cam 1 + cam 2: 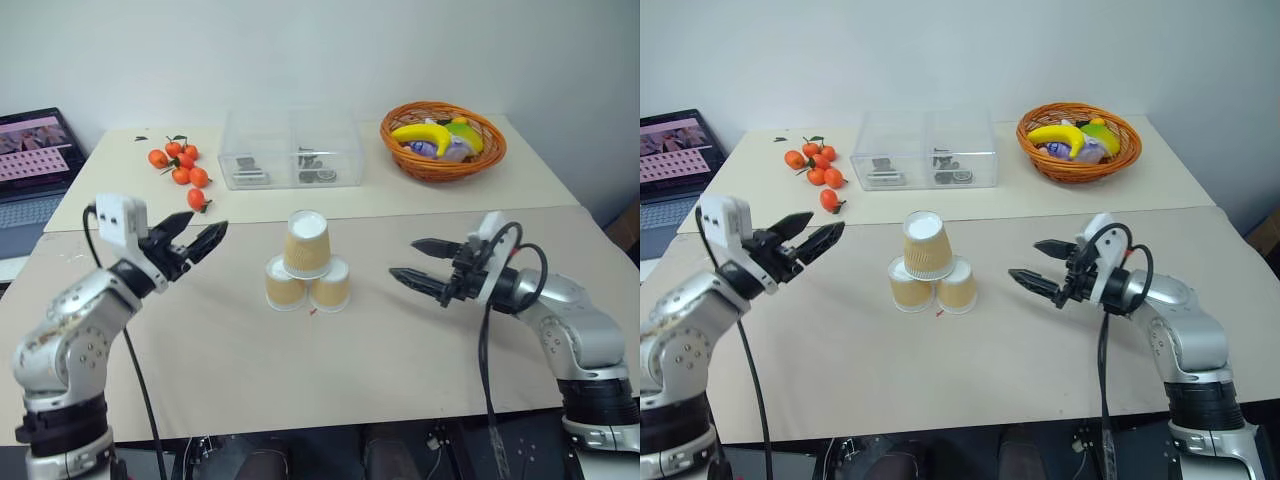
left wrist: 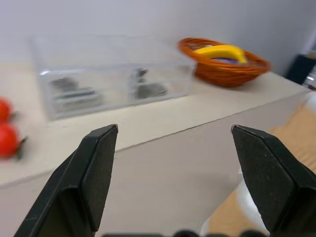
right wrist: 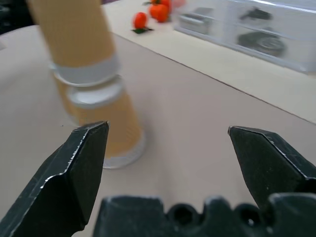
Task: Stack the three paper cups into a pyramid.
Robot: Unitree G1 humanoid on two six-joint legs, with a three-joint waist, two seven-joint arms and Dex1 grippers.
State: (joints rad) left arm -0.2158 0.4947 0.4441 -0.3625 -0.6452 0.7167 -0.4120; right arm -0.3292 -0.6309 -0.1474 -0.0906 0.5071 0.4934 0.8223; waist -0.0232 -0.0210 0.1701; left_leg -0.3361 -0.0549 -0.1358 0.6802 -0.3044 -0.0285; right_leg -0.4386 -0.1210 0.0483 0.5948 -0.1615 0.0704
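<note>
Left gripper (image 1: pixel 200 236), frame left: jaws apart, empty. Paper cups, three, frame centre: two base cups (image 1: pixel 285 283) (image 1: pixel 330 284) touching, third cup (image 1: pixel 307 243) inverted on top. Right gripper (image 1: pixel 420 262), frame right: jaws wide, empty. Pyramid judged complete; next move calls only for keeping both arms clear.

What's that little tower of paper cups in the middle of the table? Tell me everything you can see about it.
The pyramid is built from three identical small paper cups with tan sides and white rims, all upside down. Two stand side by side on the beige table, touching each other; the third sits on top, straddling both, its white base facing up. It looks upright and steady. Nothing else touches it: the left gripper and right gripper are open, one at each side, well clear.
</note>
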